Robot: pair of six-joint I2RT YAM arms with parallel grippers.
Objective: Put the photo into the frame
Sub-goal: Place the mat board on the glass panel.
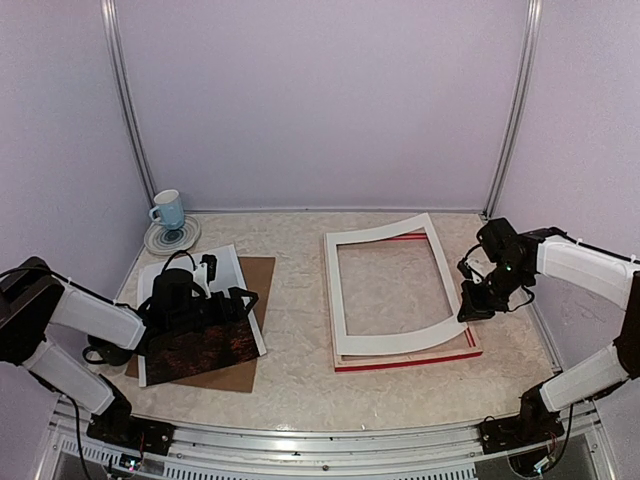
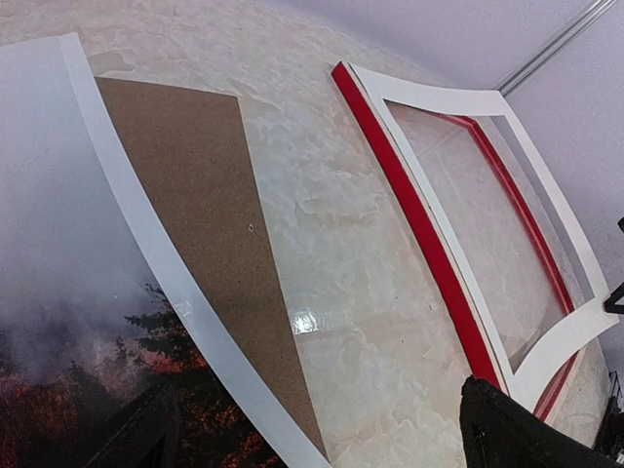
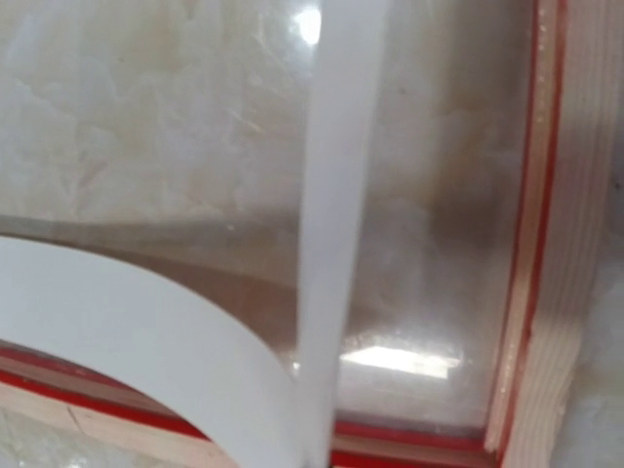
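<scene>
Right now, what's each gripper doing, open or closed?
Left gripper: open over the photo.
Right gripper: closed on the white mat, bowed above the frame.

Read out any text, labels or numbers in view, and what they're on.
None readable in any view. The photo, the frame, the white mat, the backing board and the mug show no lettering, label or number.
</scene>
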